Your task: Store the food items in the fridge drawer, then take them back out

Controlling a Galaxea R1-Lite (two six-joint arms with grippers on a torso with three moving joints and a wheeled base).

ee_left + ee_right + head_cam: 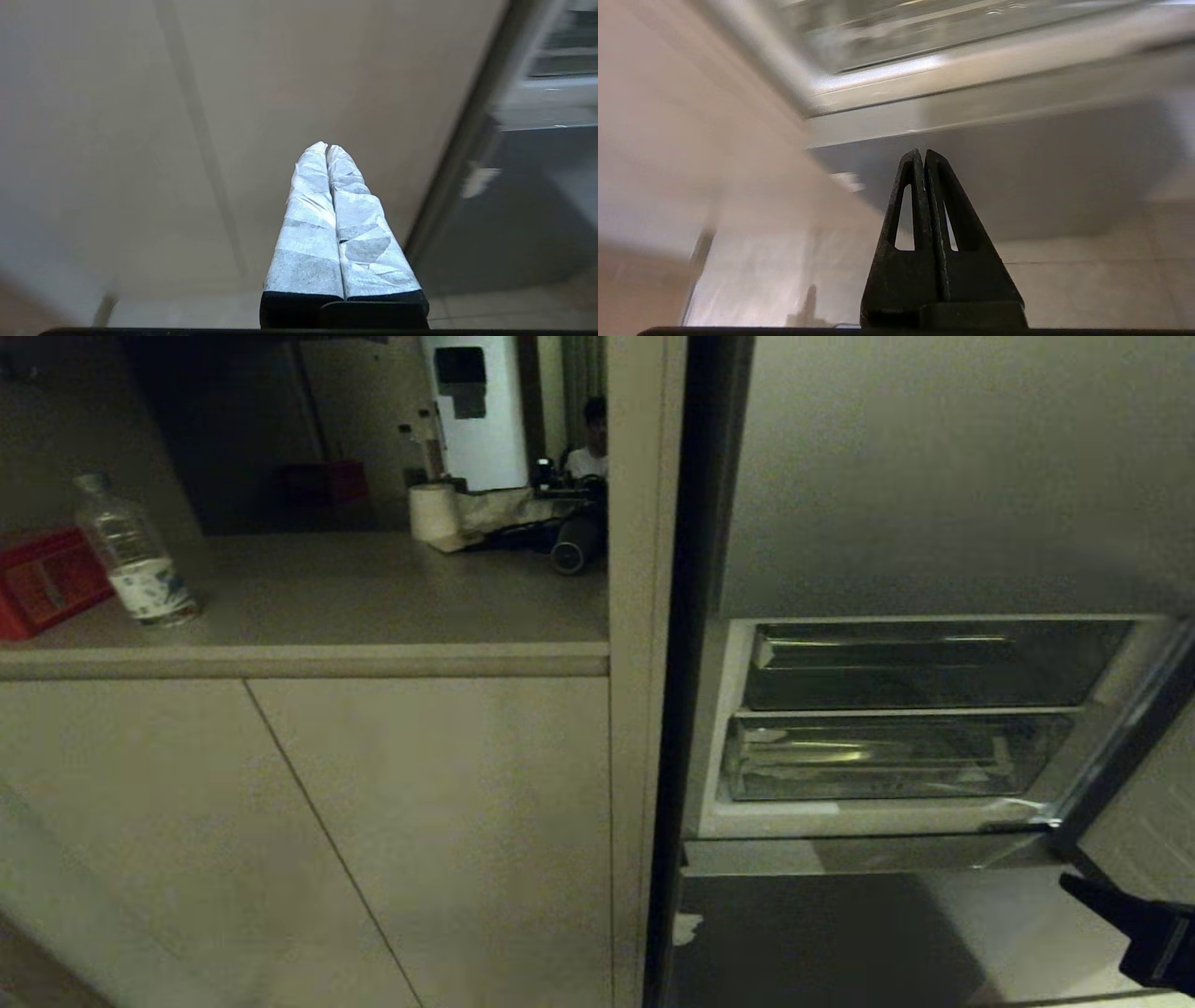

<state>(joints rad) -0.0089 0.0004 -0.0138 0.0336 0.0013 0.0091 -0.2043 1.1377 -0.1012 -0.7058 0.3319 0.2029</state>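
You're in a kitchen | fridge (934, 476) with clear drawers (896, 756) | countertop (373, 588) over cabinets (373, 840) | water bottle (135, 555)

- The fridge drawer (896, 761) is clear plastic, glossy, with bright reflections; the drawer above it (934, 663) looks the same.
- The fridge door front (934, 476) is grey metal with a smooth, satin finish.
- The cabinet doors (280, 821) and the countertop (373, 588) are matt beige, smooth.
- The water bottle (135, 555) is clear plastic with a paper-like label.
- The left gripper (327, 147) has fingers (308, 224) wrapped in white, wrinkled, rough tape or cloth.
- The right gripper (922, 151) has fingers (962, 261) of black matt plastic with a slightly grainy surface.
- The roll (434, 511) on the counter looks like white paper.
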